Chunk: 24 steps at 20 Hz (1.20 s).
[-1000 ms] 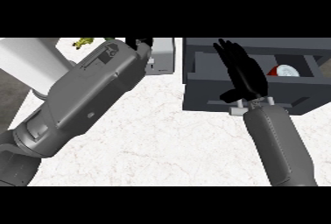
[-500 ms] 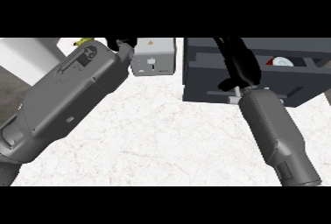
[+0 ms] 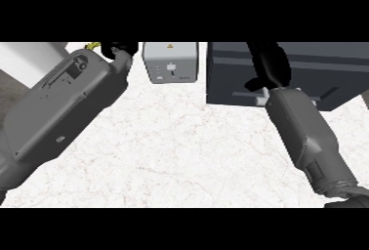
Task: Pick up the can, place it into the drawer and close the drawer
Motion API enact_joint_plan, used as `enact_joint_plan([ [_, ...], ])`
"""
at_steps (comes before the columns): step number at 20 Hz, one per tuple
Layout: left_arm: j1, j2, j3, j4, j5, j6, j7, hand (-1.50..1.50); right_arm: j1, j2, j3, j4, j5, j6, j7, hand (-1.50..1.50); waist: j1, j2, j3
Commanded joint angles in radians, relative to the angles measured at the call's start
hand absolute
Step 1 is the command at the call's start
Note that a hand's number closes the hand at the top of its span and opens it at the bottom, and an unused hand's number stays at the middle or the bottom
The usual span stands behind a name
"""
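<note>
The dark grey drawer unit (image 3: 324, 68) sits at the back right, and its inside does not show. I see no can in this view. My right hand (image 3: 269, 62) lies against the drawer's front and top with straight fingers, its grey forearm running down to the lower right corner. Only a small black part of my left hand (image 3: 119, 49) shows at the picture's top, beyond the wide left forearm that crosses the left side.
A light grey box-shaped appliance (image 3: 171, 62) stands at the back between both arms. A small yellow object (image 3: 92, 45) peeks out beside the left hand. White marble counter (image 3: 180, 156) spreads through the middle and front.
The drawer's open inside with the red and white can showed earlier; now it is out of sight. Drawer, appliance and right hand have shifted in the view, and the hand sits further along the drawer.
</note>
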Motion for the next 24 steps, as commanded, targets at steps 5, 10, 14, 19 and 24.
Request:
enact_joint_plan([
  [5,0.005,0.035,0.007,-0.063,-0.027,-0.006,0.038,-1.50,-0.105,-0.032,-0.058,0.178,0.003,-0.134,0.009,-1.50,0.028,0.025,0.012],
  [10,0.023,0.056,0.019,-0.098,-0.034,0.007,0.061,-1.50,-0.217,-0.073,-0.068,0.224,0.012,-0.084,0.037,-1.50,0.037,0.023,0.011],
  [14,0.023,0.069,-0.001,-0.154,-0.048,0.039,0.102,-1.50,-0.243,-0.087,-0.069,0.255,0.025,-0.088,0.065,-1.50,0.049,0.022,0.012],
  [19,0.045,0.066,-0.002,-0.173,-0.048,0.016,0.106,-1.50,-0.297,-0.089,-0.099,0.284,-0.012,-0.014,0.006,-1.50,0.053,0.029,0.012],
  [24,0.044,0.085,0.015,-0.206,-0.043,0.010,0.115,-1.50,-0.290,-0.021,-0.267,0.285,-0.206,0.063,-0.127,-1.50,0.059,0.025,0.016],
])
